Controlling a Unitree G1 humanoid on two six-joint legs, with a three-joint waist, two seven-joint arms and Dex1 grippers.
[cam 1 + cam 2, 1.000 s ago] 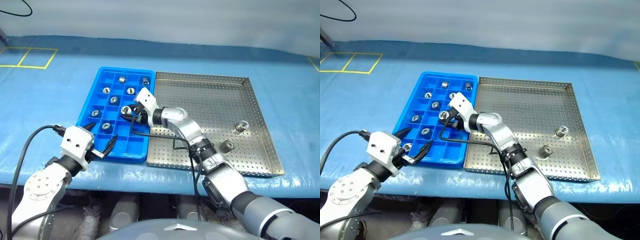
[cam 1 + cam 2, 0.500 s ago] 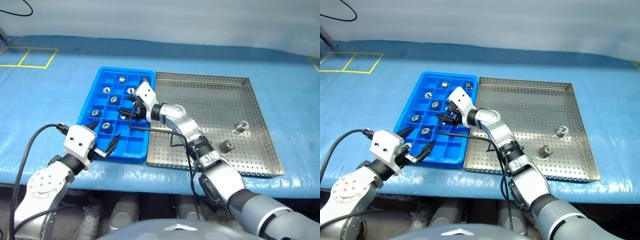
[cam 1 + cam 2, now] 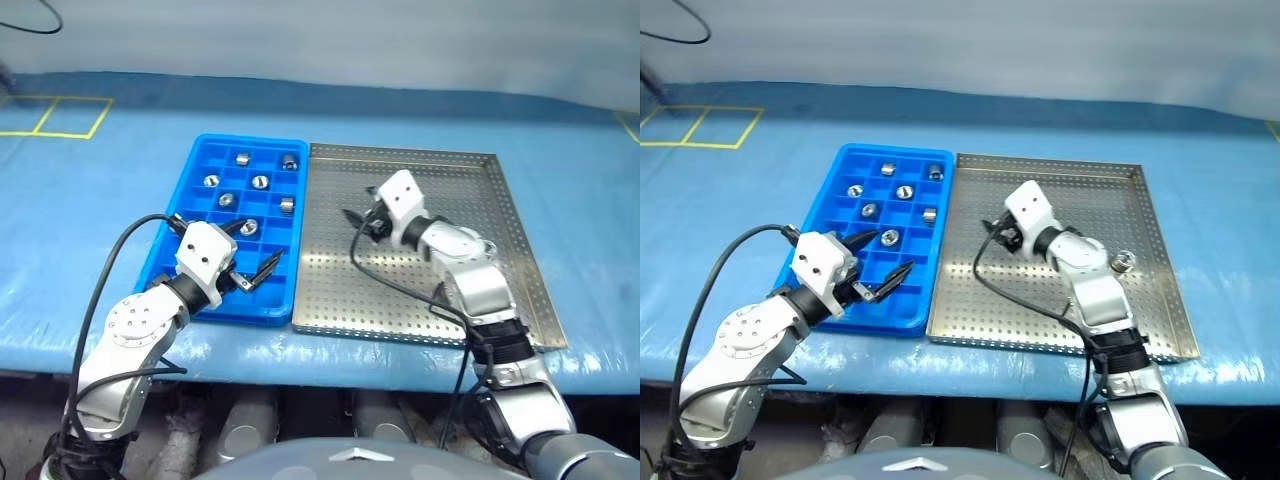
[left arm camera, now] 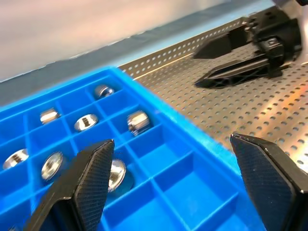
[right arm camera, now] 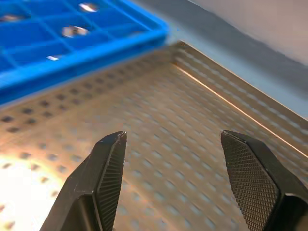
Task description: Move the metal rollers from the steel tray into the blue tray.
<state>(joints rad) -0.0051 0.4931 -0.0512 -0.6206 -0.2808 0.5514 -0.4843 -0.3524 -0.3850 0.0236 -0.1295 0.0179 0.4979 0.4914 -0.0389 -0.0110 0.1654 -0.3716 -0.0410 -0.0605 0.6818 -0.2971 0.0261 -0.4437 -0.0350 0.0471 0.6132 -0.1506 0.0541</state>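
The blue tray (image 3: 200,215) holds several metal rollers in its far cells, such as one (image 3: 241,157) at the back and one (image 3: 249,227) nearer the middle. My left gripper (image 3: 260,241) hovers open over the tray's near cells with nothing in it. To the right lies the steel tray (image 3: 420,180). My right gripper (image 3: 358,222) hangs open and empty above its left half, and it also appears in the left wrist view (image 4: 196,70). One metal roller (image 3: 1124,262) lies on the steel tray close behind my right forearm.
Both trays sit side by side on a blue-covered table (image 3: 100,220), near its front edge. Yellow tape lines (image 3: 60,115) mark the far left. A black cable (image 3: 390,285) trails from my right wrist over the steel tray.
My right gripper let go of a roller in the blue tray, opened, and swung right over the steel tray. My left gripper moved right and forward over the blue tray's near cells.
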